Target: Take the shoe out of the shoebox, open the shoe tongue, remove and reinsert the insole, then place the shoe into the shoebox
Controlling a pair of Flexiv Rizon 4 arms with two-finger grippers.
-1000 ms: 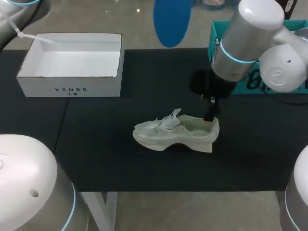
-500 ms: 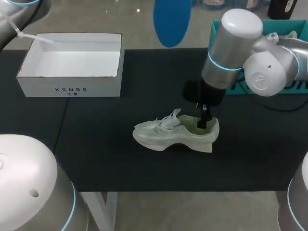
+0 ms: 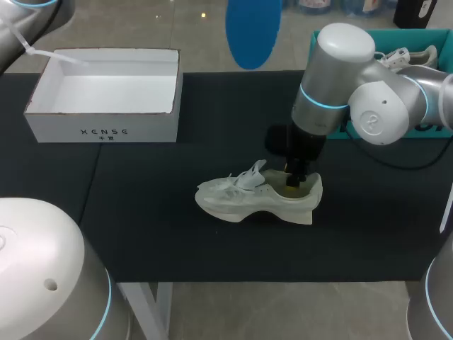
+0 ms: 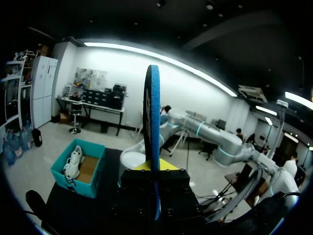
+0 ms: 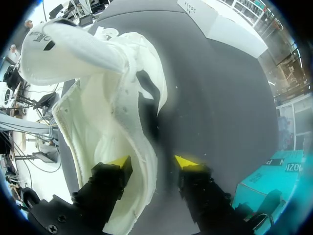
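Our right gripper (image 5: 156,162) has dropped onto the heel of the shoe (image 3: 258,198) — fingers apart, straddling its collar, gripping nothing. The shoe lies on the table (image 3: 163,234), shoebox (image 3: 106,131) at its 10 o'clock; our left gripper (image 4: 152,169) pinches the insole (image 3: 253,32) aloft — reinsertion looks next

a teal box (image 3: 410,37) sits upper right on the black table (image 3: 177,234), a white sneaker (image 3: 407,58) inside it.

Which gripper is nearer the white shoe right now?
Right. The right gripper is at the heel of the white shoe, its open jaws straddling the collar. The left gripper holds the blue insole up in the air, away from the shoe.
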